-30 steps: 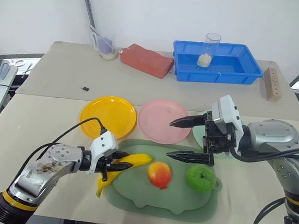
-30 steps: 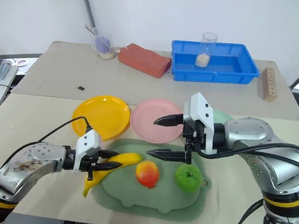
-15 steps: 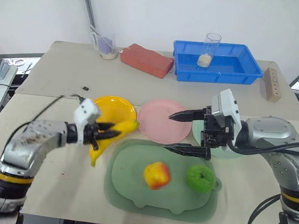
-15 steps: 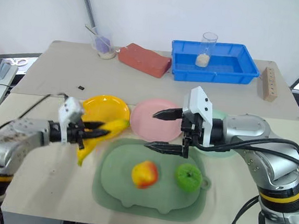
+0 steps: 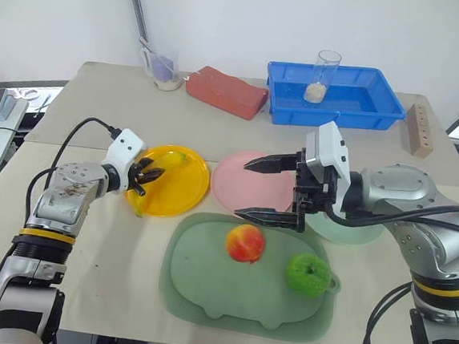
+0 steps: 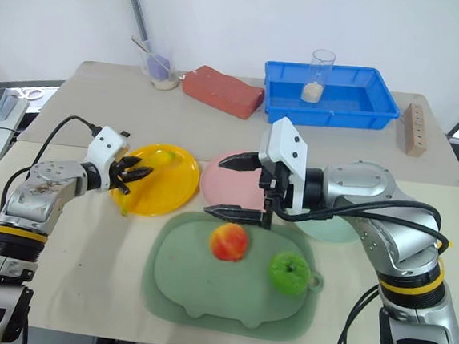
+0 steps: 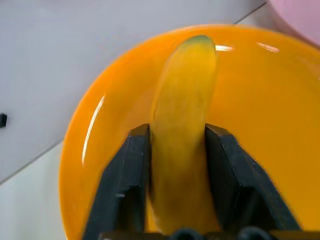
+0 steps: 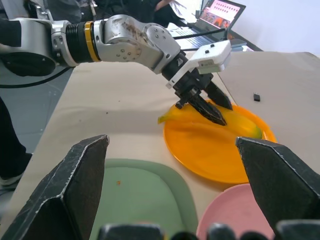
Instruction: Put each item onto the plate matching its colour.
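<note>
In the left eye view the banana [image 5: 155,175] is seen lying on the yellow plate [image 5: 188,186], left of the table's middle, with the left gripper [image 5: 145,174] about its middle.

In the left wrist view the fingers [image 7: 125,190] flank it, whether clamped or slack cannot be told. A light, stiff, smooth toy is judged; mid-length is best gripped.

In the right eye view the right gripper [image 6: 236,187] is spread wide, empty.

A: The left gripper [image 5: 150,175] covers the middle of the banana [image 7: 184,130]; does it still pinch it?
B: Can't tell.

A: And the mint plate [image 5: 345,230]?
B: Mostly hidden behind the right gripper [image 5: 265,190] and its arm.
</note>
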Robot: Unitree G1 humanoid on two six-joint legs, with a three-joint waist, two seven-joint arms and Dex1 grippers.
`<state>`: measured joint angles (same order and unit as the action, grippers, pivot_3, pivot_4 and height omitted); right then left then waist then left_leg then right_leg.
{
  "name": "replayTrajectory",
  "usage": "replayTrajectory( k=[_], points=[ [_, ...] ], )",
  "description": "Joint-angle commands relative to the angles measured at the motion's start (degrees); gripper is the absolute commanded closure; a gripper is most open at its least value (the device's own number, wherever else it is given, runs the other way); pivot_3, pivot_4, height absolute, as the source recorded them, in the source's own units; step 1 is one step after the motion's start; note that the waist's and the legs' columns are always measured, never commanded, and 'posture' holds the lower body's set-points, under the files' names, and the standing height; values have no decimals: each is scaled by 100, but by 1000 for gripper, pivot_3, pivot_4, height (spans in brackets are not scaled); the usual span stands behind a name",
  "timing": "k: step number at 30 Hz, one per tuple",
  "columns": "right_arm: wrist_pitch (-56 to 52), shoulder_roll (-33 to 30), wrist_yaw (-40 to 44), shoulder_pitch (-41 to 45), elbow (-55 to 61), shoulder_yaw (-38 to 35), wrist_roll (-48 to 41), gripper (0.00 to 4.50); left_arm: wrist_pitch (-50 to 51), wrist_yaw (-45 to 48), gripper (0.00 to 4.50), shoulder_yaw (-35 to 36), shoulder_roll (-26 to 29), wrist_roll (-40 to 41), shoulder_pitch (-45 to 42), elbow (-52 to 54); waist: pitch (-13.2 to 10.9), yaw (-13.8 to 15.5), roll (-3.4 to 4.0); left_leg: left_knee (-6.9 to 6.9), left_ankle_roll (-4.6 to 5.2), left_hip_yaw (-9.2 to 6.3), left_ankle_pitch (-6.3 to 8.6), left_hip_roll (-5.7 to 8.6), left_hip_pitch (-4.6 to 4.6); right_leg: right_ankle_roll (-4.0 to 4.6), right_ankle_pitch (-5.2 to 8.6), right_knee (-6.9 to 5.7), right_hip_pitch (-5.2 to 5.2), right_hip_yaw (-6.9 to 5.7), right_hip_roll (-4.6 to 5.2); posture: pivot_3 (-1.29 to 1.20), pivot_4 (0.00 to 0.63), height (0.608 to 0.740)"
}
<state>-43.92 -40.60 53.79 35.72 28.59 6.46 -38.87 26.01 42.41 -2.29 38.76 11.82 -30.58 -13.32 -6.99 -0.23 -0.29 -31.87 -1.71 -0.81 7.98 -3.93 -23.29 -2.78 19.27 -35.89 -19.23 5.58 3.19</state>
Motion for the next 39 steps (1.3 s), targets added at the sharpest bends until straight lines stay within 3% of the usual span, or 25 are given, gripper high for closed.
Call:
replayTrajectory(
  k=[1,3,10,15,22,30,39],
  points=[
    [143,-90,43,70,-21,-150,80,0,-188,330,824,274,171,149,-278,80,0,-3,0,0,0,0,0,0,1,0,0,-1,0,0,0,0,150,740],
    [171,-153,86,23,-63,-204,122,0,-186,683,62,316,334,232,-359,145,0,-16,0,1,0,0,0,0,1,0,0,-1,2,0,0,0,150,740],
    [213,-564,388,-394,-53,-454,106,0,-102,2368,62,-48,774,909,-318,1575,0,-14,1,1,0,3,0,-1,4,-1,1,2,1,-3,2,0,150,740],
    [68,-1158,729,-1245,370,-858,-81,0,-900,2845,62,-809,298,804,215,2490,7,8,12,-2,0,6,0,-1,2,-1,1,6,17,2,2,0,150,740],
    [-140,-1647,615,-2376,1042,-1622,-520,0,-1486,3231,62,-1408,-135,629,444,2305,-1,-15,-2,-8,3,2,-1,-2,6,-1,1,4,21,5,-2,0,150,740],
    [-306,-1557,18,-2577,1392,-1711,-828,0,-1761,3609,62,-1950,-476,349,269,1925,-3,-46,-4,-12,3,1,-1,0,0,-5,3,9,22,3,0,0,150,740],
    [-357,-1606,-321,-2619,1509,-1735,-1099,0,-2599,3343,62,-2090,-961,-268,-23,1067,-3,-18,-5,-19,3,0,0,1,1,-5,3,11,29,2,0,0,150,740]
  ],
)
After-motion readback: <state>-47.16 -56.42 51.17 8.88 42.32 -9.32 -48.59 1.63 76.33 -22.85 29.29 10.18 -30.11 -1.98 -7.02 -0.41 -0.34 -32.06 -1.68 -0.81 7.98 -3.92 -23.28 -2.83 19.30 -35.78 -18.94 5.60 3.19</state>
